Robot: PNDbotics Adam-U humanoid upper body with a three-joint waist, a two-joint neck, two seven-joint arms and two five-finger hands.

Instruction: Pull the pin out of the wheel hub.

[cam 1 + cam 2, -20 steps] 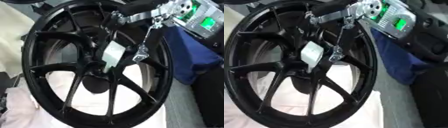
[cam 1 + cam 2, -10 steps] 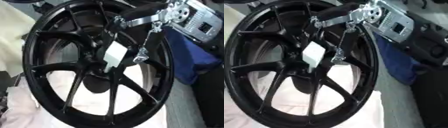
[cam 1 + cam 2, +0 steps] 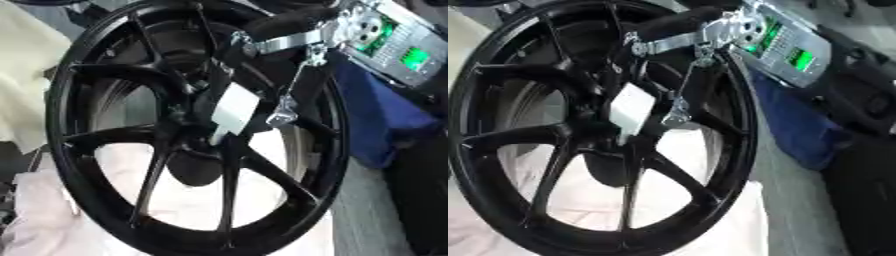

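Note:
A black spoked wheel [image 3: 105,150] stands tilted and fills most of both views. Its dark hub [image 3: 194,125] sits at the centre where the spokes meet. My right arm comes in from the upper right, with a silver wrist joint [image 3: 363,25] and a green-lit board [image 3: 411,55]. My right hand [image 3: 232,107], black with a white block at its fingers, lies right on the hub. A silver link [image 3: 284,112] hangs beside it. The short white pin shows below the block, against the dark hub. My left hand shows in neither view.
A white cloth [image 3: 52,200] lies under the wheel and a cream cloth [image 3: 22,85] at the left. A blue padded thing [image 3: 376,120] sits just right of the rim, with a dark bulky thing [image 3: 429,200] below it.
The right forearm has barely moved, and its board is lit green again. The hand stays on the hub and the wheel has turned slightly counter-clockwise.

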